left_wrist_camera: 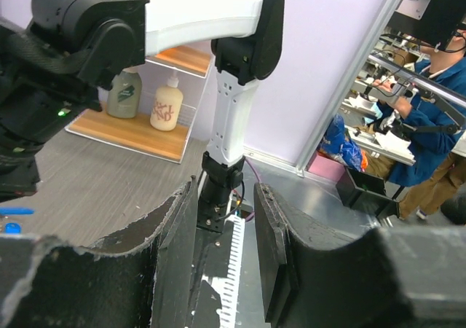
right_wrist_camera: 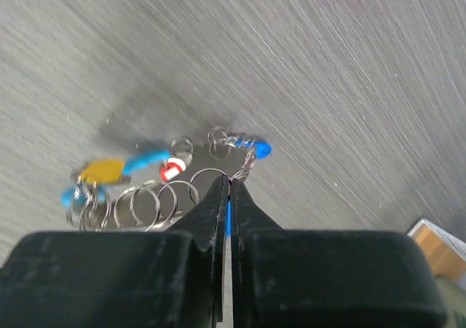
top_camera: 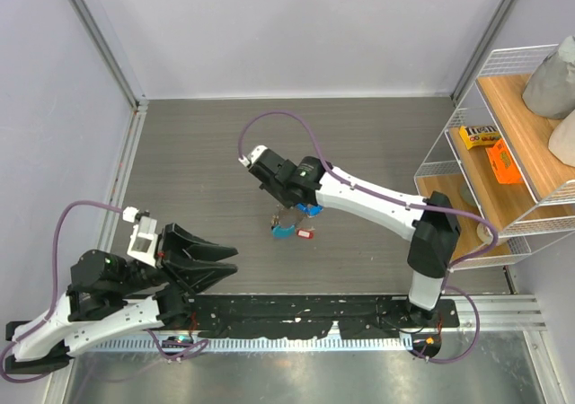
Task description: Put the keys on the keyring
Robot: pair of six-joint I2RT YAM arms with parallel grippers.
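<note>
My right gripper is shut, and its tips pinch the thin silvery wire of the keyring. The keyring is a string of small loops with a light-blue band. It hangs just over the grey table. On the loops hang keys with a yellow tag, a red-and-white tag and a blue tag. From above, the right gripper is over the keyring at mid-table, with a red tag beside it. My left gripper is open and holds nothing. It is at the near left, far from the keys.
A wire shelf with wooden boards stands at the right edge and holds yellow and orange packets. Its lower board holds two bottles. A black rail runs along the near edge between the arm bases. Grey walls enclose the table.
</note>
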